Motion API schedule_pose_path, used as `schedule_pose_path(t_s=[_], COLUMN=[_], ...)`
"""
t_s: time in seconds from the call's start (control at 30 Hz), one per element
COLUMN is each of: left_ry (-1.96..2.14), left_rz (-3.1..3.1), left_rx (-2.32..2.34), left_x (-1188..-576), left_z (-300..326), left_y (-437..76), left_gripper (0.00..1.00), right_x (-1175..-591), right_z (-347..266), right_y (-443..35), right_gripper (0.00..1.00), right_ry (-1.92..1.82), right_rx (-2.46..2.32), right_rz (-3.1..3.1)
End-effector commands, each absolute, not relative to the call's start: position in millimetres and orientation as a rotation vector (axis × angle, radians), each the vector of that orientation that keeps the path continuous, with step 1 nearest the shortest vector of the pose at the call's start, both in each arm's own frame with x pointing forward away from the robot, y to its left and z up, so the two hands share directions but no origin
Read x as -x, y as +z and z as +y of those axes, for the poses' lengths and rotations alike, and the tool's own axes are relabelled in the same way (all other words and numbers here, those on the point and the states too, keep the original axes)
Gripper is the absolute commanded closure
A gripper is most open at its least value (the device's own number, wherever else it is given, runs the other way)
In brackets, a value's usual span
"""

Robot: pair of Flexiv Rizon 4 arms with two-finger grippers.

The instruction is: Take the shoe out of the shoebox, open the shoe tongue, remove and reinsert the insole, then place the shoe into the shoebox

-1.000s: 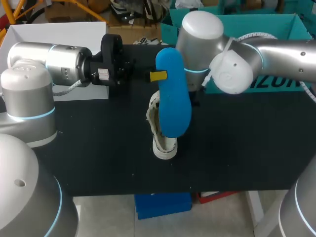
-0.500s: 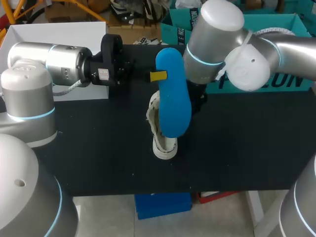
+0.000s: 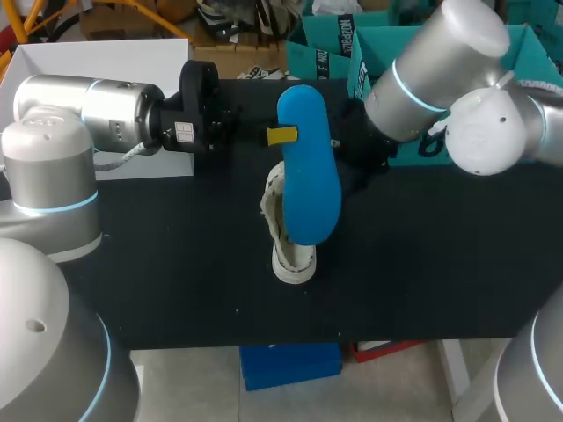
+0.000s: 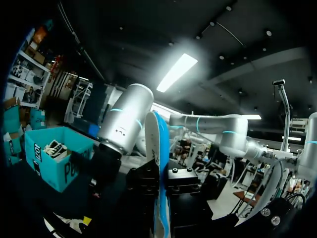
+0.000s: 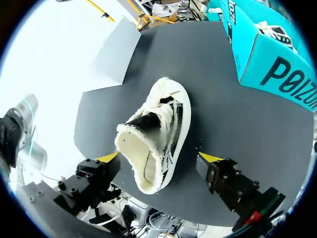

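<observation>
Here: one blue foam insole (image 3: 310, 176), one white canvas shoe (image 5: 158, 129), one teal cardboard shoebox (image 5: 277, 64).
Left hand (image 4: 159, 193) grips the insole; right hand (image 5: 159, 157) hangs released above the shoe.

Our cream canvas shoe (image 5: 157, 136) with black markings sits mid-counter, its mouth gaping and its pale inner lining on show. The blue insole (image 3: 309, 167) hangs in the air right above it, long axis running near to far, pinched at its far left edge by our left gripper (image 3: 286, 135). The teal shoebox (image 5: 270, 62) stands open at the far right, well apart from the shoe.
</observation>
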State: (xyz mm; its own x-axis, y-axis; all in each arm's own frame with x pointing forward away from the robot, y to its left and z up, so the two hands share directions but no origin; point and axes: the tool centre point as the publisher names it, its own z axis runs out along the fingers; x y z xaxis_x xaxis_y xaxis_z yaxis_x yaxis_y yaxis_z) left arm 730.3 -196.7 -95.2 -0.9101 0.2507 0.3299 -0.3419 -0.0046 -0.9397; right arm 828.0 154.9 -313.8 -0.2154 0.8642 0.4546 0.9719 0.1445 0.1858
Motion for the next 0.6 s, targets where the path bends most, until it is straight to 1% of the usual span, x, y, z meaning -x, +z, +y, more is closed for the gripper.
schedule_pose_path(t_s=[0.03, 0.2, 0.6], left_ry=[1.973, 1.973, 1.973], left_rz=[-1.877, -1.877, -1.877], left_rx=[-0.098, -0.098, -0.098], left_x=[-729.3, -729.3, -729.3], left_z=[-198.0, -198.0, -198.0], left_y=[-96.0, -96.0, -96.0], left_gripper=[1.00, 1.00, 1.00], right_x=[-821.5, -820.0, -820.0], right_z=[145.4, 149.9, 149.9], right_y=[-306.0, -284.7, -284.7], right_gripper=[0.00, 0.00, 0.00], right_ry=[-0.828, -0.913, -0.913], right_rx=[1.680, 1.616, 1.616], right_rz=[-2.070, -2.094, -2.094])
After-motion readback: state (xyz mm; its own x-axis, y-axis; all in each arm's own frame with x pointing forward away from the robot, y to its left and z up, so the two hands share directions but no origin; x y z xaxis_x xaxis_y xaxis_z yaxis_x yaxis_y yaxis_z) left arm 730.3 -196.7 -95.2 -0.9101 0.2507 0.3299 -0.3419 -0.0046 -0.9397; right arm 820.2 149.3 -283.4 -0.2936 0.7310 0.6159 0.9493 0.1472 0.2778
